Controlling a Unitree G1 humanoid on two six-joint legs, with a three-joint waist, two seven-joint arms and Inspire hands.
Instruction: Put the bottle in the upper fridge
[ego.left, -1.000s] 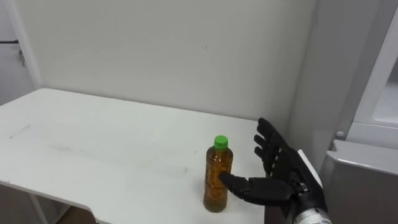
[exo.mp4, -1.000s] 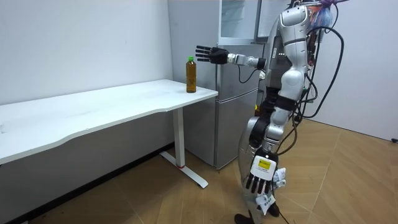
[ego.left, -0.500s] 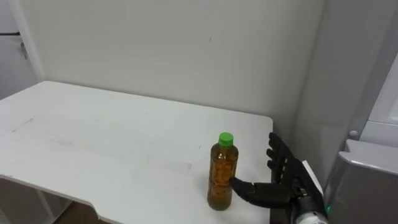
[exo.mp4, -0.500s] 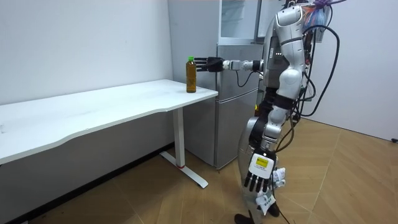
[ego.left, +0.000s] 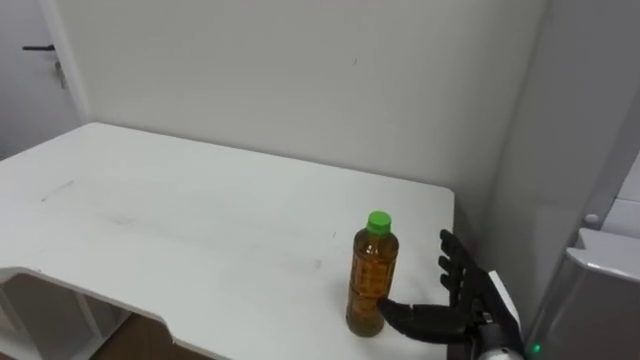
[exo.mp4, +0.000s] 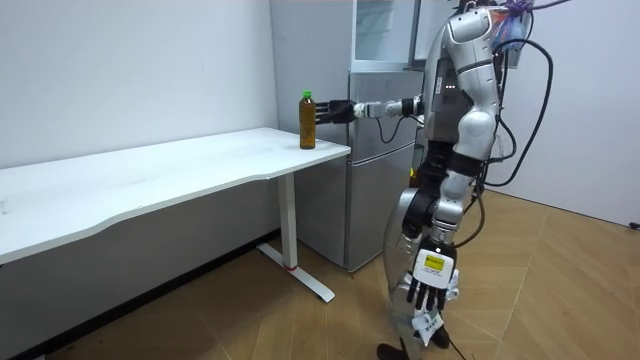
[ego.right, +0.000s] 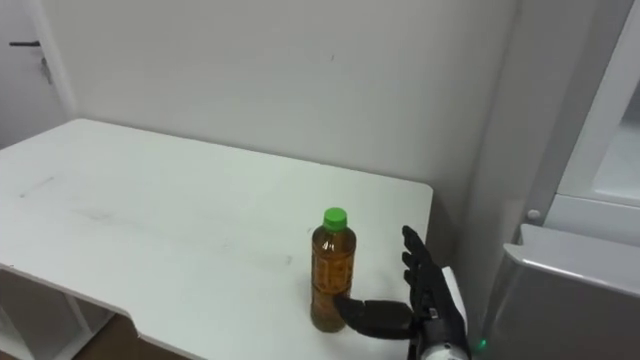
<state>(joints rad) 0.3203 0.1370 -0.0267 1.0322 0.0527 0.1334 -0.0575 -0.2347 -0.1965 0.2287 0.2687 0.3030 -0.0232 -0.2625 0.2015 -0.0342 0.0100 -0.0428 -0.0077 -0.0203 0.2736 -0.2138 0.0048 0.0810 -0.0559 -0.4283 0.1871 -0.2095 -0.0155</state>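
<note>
Amber bottle (ego.left: 372, 272) stands upright at lower centre-right of frame on the white counter (ego.left: 200, 220). The right robot hand (ego.left: 468, 305), spread wide and empty, sits just right of it, thumb toward its base.

Right of the room view: a silver-grey humanoid, dark joints, black cables looping behind; matte-black jointed right hand (ego.left: 468, 308), left hand (exo.mp4: 426, 291) bearing a yellow-and-white tag.

Right hand (ego.left: 468, 306) lowered and closed in, fingers spread: now just beside the bottle (ego.left: 371, 275) at its 4 o'clock, thumb against its lower body.
</note>
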